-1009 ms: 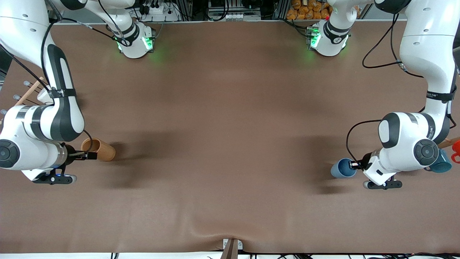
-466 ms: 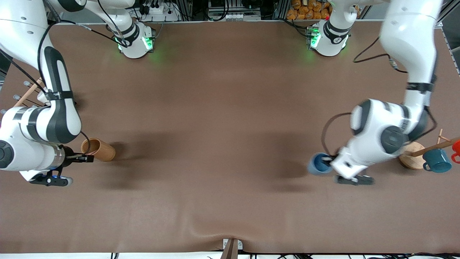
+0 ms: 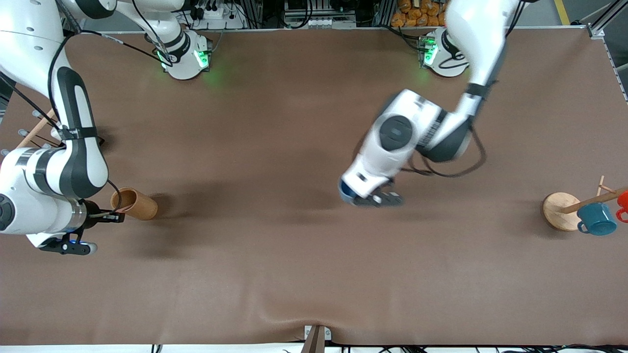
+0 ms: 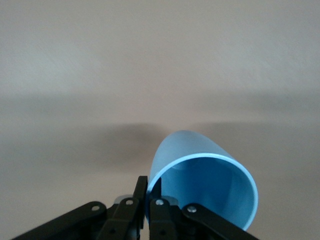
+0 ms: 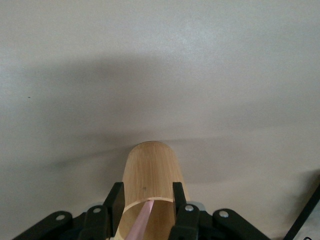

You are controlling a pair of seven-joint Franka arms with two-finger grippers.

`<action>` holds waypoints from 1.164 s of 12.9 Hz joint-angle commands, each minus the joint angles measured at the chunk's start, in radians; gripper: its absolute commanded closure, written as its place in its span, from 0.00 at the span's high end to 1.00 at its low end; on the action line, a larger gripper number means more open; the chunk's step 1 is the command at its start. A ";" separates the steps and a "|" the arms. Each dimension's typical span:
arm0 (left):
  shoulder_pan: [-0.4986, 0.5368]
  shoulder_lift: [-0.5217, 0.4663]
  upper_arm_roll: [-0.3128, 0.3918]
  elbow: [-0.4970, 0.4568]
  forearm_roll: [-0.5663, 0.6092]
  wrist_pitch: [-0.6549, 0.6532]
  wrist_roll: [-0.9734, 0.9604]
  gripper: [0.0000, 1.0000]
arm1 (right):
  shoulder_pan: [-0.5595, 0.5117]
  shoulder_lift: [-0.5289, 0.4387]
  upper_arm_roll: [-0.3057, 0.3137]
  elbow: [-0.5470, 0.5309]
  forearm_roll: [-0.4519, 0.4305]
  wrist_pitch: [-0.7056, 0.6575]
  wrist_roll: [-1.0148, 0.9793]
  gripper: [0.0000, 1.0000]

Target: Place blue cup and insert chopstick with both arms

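Note:
My left gripper [image 3: 354,192] is shut on the rim of the blue cup [image 3: 344,189] and holds it in the air over the middle of the table. In the left wrist view its fingers [image 4: 149,192] pinch the cup's wall, one inside and one outside; the blue cup [image 4: 200,190] opens toward the camera. My right gripper [image 3: 117,216] is open at the brown wooden cylinder [image 3: 135,204] at the right arm's end. In the right wrist view its fingertips [image 5: 115,200] stand on either side of the cylinder's rim [image 5: 150,170]. The pinkish chopstick [image 5: 145,217] leans inside the cylinder, ungripped.
A mug rack with a round wooden base [image 3: 559,211] stands at the left arm's end, with a teal handled mug [image 3: 596,219] and a red mug [image 3: 623,201] on it. A wooden rack with dowels [image 3: 34,130] shows at the right arm's end.
The left arm has carried the blue cup from beside the mug rack to over the middle of the table. The right gripper has partly closed at the wooden cylinder, which has not moved.

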 commanded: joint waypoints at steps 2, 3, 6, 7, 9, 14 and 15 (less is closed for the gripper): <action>-0.161 0.010 0.010 -0.014 0.020 -0.004 -0.223 0.00 | -0.002 0.006 0.006 0.023 0.013 -0.015 0.013 0.46; -0.184 0.016 0.010 -0.023 0.020 0.008 -0.260 0.00 | -0.002 0.006 0.006 0.021 0.013 -0.015 0.013 0.44; -0.258 0.053 0.010 -0.028 0.020 0.062 -0.350 0.00 | -0.003 0.004 0.008 0.021 0.013 -0.024 0.013 0.40; -0.276 0.070 0.011 -0.031 0.020 0.082 -0.372 0.00 | -0.003 0.004 0.008 0.020 0.013 -0.025 0.013 0.36; -0.287 0.084 0.012 -0.063 0.020 0.149 -0.404 0.00 | -0.003 0.004 0.008 0.018 0.015 -0.027 0.011 0.19; -0.278 0.079 0.012 -0.109 0.018 0.206 -0.424 0.99 | -0.005 -0.001 0.008 0.018 0.032 -0.054 0.003 0.00; -0.275 0.069 0.015 -0.103 0.018 0.197 -0.444 1.00 | -0.006 -0.002 0.008 0.020 0.033 -0.064 0.002 0.00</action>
